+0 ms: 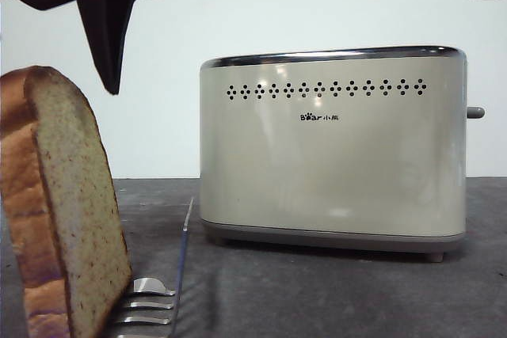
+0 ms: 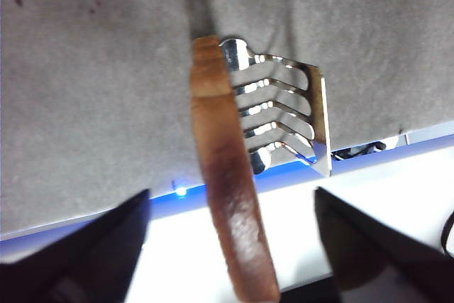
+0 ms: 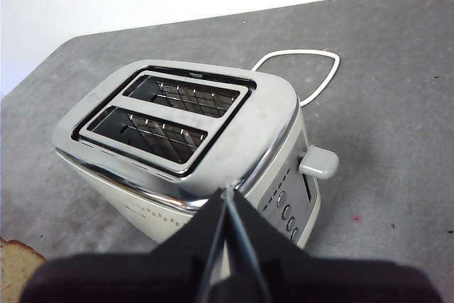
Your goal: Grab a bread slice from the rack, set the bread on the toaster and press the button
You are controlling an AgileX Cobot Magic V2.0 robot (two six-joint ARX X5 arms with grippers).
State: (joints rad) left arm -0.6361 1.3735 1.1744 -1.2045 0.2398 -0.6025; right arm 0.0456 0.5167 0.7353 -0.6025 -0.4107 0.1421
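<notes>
the slice of bread (image 1: 59,211) stands upright in the rack (image 2: 284,108) on the grey tabletop (image 1: 333,290), well left of the toaster (image 1: 333,148). the left gripper (image 2: 230,211) hovers above the slice, jaws spread wide on either side of the crust. the right gripper (image 3: 227,200), jaws closed together, hangs near the toaster, whose button (image 3: 319,162) projects from its narrow end.

Slice of bread (image 1: 59,211) cut off at left and bottom edges; rack (image 1: 150,306) mostly hidden behind it.
</notes>
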